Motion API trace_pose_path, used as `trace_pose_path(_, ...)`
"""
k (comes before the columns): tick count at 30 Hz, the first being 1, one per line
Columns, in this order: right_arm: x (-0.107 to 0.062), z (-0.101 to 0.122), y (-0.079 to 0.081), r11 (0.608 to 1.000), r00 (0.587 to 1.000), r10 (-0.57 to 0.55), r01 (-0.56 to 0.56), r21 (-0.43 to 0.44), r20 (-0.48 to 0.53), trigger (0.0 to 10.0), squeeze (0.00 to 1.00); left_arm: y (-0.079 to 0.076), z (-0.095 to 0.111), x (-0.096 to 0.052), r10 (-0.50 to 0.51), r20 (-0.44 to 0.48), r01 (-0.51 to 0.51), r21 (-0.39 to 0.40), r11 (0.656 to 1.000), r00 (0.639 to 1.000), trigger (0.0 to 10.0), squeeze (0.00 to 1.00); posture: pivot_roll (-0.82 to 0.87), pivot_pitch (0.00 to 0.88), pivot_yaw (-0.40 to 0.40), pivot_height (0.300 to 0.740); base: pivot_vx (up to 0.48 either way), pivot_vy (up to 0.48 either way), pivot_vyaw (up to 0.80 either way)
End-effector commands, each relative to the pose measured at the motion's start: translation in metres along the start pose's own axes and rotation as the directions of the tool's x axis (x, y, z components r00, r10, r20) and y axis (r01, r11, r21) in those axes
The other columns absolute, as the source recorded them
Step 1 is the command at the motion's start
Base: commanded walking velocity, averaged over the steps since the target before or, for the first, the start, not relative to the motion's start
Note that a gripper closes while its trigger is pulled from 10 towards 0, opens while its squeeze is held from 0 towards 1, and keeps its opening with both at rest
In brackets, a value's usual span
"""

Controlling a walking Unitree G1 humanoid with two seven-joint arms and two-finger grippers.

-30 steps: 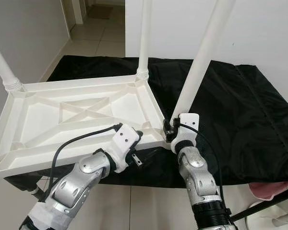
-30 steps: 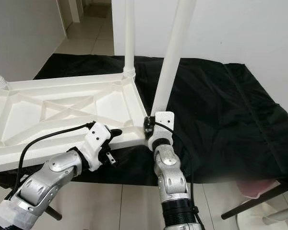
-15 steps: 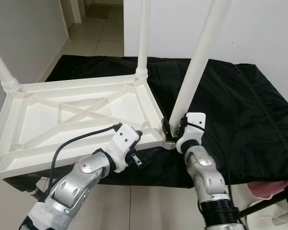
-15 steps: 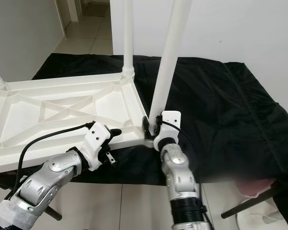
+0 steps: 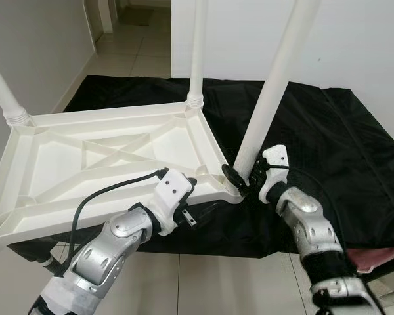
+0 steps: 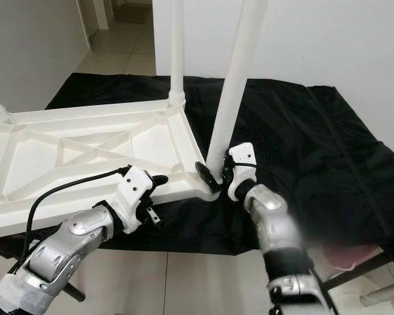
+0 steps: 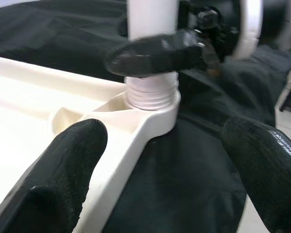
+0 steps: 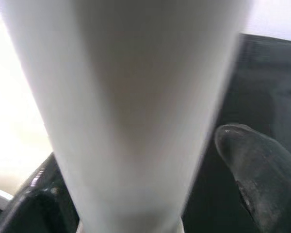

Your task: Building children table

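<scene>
Tabletop [image 5: 111, 157] of white plastic lies upside down on the black cloth [image 5: 328, 144], its near rim overhanging the cloth's edge. A white leg [image 5: 266, 105] stands in the tabletop's near right corner socket, tilted slightly; another leg [image 5: 197, 52] rises from the far right corner. The right pincer [image 5: 244, 176] is open around the base of the near leg, just above the socket. The left pincer [image 7: 160, 160] hovers with fingers spread beside the same corner, gripping nothing. Judging from the tilt, a twist now could cross the thread or jam it, and a hard push might tip the overhanging tabletop off the cloth.
</scene>
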State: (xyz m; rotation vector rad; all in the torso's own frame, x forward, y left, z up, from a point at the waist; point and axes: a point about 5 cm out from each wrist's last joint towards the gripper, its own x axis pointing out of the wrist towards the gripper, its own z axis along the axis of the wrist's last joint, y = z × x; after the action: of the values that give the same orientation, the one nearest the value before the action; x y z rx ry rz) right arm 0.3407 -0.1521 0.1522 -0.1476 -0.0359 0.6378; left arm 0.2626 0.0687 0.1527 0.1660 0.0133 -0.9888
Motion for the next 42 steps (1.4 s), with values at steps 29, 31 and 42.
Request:
trace_pose_path(29,0.001,-0.016,0.008,0.971,0.984,-0.176,0.18,0.156,-0.038,10.0,0.0,-0.009,-0.002,0.001,-0.072,-0.005,0.072,-0.011,0.997,0.997,10.0,0.0,0.03,0.036,-0.052,0.74,0.0,0.0,0.0)
trace_pose_path(31,0.001,-0.016,0.008,0.971,0.984,-0.176,0.18,0.156,-0.038,10.0,0.0,-0.009,-0.002,0.001,-0.072,-0.005,0.072,-0.011,0.997,0.997,10.0,0.0,0.03,0.036,-0.052,0.74,0.0,0.0,0.0)
trace_pose_path(42,0.001,-0.019,0.047,0.771,0.816,-0.565,0.574,0.274,-0.122,10.0,0.0,-0.007,-0.002,0.002,-0.076,-0.005,0.076,-0.004,0.997,0.997,10.0,0.0,0.03,0.031,-0.052,0.74,0.0,0.0,0.0)
